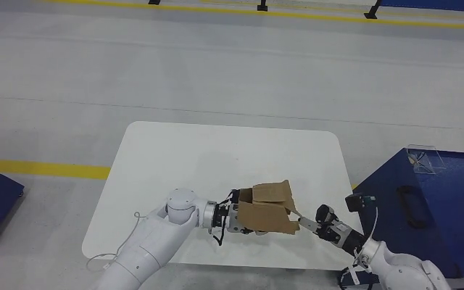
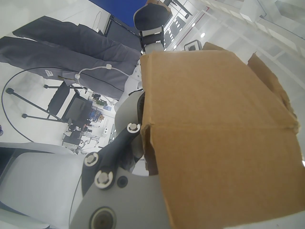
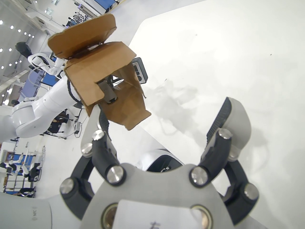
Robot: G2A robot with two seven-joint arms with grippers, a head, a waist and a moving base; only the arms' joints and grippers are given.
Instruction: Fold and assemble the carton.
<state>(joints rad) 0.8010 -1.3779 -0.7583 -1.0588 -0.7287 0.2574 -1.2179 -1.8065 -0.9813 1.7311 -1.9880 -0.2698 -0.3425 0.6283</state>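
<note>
Left tool [image 1: 233, 216]: clamped on the carton [image 1: 267, 208], on the wall toward my left side. One finger is inside the box.

The carton is held up off the desk [image 1: 217, 152], near the front edge and right of the middle. Its body is squared into a tube. The end facing my right arm isn't closed: the upper flap [image 3: 82, 36] sticks up and outward, and the lower flap [image 3: 133, 117] hangs down and open.

Right tool [image 3: 164, 113]: spread wide, gripping nothing. One finger [image 3: 101, 117] is at the carton's lower edge beside the lower flap and seems to touch it. The other is well apart, over bare desk.

Step, my read: flap folding on the open end, about midway, with no flap tucked yet.

Next move calls for:
- The right tool presses a flap inward across the opening.
- The left tool holds firm as the counter-force, so the tube doesn't skew.
- My left finger inside the box may block a flap from closing fully, so I may need to regrip.
</note>
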